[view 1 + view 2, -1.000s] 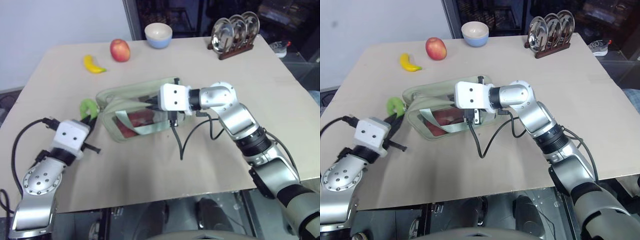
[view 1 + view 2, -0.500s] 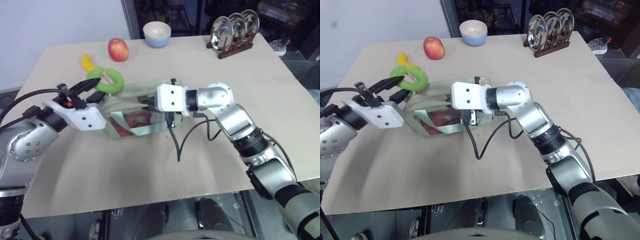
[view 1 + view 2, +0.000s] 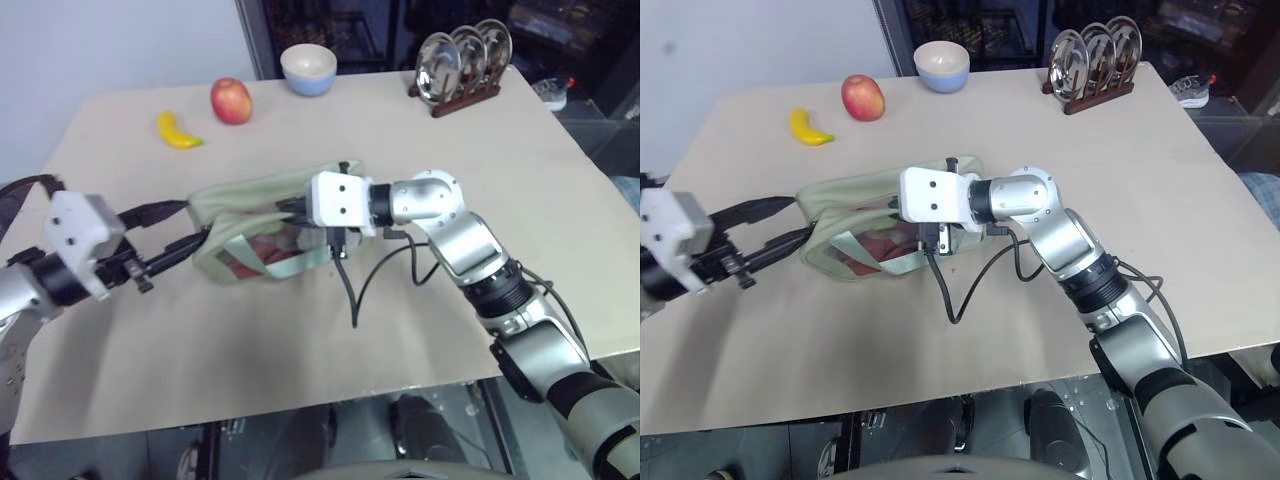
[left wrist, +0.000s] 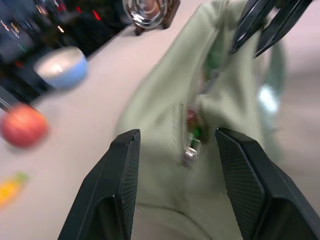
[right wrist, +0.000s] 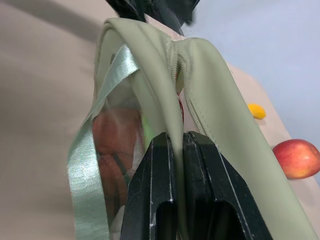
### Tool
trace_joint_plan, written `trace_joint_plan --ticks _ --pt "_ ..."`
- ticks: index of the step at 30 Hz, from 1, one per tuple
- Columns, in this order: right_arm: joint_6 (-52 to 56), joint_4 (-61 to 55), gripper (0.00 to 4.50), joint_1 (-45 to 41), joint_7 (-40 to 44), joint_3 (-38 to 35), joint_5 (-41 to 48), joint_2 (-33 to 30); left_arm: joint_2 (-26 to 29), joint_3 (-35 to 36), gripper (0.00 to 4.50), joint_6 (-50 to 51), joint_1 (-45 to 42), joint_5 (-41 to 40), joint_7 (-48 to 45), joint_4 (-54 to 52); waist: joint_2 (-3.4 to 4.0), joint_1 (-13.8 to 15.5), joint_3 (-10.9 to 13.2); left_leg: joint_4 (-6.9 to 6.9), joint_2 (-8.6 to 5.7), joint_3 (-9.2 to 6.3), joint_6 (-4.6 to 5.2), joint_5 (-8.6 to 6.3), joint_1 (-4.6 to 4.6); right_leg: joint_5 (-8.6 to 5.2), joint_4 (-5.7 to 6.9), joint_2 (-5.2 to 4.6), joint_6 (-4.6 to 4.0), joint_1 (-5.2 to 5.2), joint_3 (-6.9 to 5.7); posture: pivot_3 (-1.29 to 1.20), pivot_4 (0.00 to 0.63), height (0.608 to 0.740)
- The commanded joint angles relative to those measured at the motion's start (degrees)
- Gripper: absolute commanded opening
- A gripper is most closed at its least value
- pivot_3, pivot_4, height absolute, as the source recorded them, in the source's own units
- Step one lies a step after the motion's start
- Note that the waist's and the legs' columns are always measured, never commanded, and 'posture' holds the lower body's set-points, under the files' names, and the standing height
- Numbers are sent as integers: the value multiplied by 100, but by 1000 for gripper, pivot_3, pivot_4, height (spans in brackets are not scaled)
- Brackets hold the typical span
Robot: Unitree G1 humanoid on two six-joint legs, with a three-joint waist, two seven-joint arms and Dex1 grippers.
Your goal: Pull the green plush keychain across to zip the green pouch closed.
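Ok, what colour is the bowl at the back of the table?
Pale blue outside, cream inside; the bowl shows best in the left eye view.

head eyes look down over the table (image 3: 420, 330); wrist views sit close.

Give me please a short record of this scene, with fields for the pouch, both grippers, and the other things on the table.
pouch: green pouch lying on the table, reddish contents behind its clear side
left gripper: left gripper open, at the pouch's end, holding nothing
right gripper: right gripper shut on the pouch's fabric edge
other things: banana, apple, bowl, rack of metal plates
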Motion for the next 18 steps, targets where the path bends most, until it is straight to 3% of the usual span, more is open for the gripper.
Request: trace_joint_plan --ticks 1,8,12,18 --pt "18 -142 0 -14 -56 -68 57 -22 -183 524 2455 651 366 -724 -62 -436 2 8 1 0 -1 1 0 0 1 0 2 -1 0 2 -1 0 150 740" --pt "24 -134 0 -36 -38 -51 88 -52 -723 -130 2455 -3 84 605 642 -414 3 77 1 3 2 -10 -1 0 13 8 9 0 -14 13 -21 0 150 740" --pt "47 -163 0 -38 -29 -57 91 -81 -1142 -470 2455 -111 -161 945 1062 -391 -3 87 -2 3 2 -13 -15 9 13 9 8 1 -15 15 -24 0 150 740" --pt "4 -98 0 -67 -36 -71 67 -130 -1304 -558 2455 -274 -266 1255 1074 -86 -2 92 -2 3 4 -12 -16 9 12 9 6 2 -16 15 -24 0 150 740"
